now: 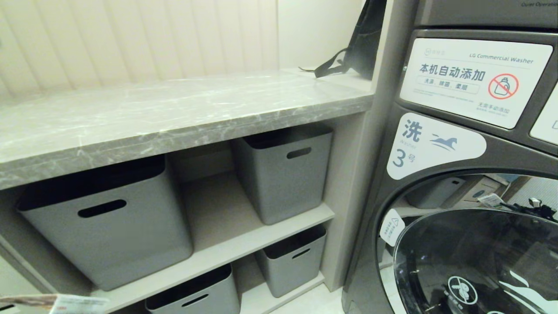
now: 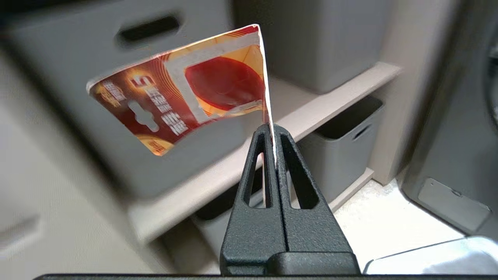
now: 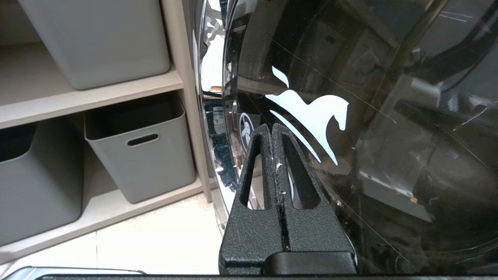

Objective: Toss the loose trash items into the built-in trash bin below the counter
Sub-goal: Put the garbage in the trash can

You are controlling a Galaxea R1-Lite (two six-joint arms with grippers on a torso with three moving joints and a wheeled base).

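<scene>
Item, near left: red-and-orange printed card package, flattened, pinched at one edge between the closed fingers of the left gripper, low in front of the shelves. Item, centre: grey marble-look counter, bare of trash; four grey slot-handled tubs on beige shelves beneath. Item, far: black bag. Item, right: LG washer; right gripper, jaws together, empty, before its glass door.

Grey tubs and shelf edge block the way beyond the left gripper's fingertips; bare floor lies open beneath them.
</scene>
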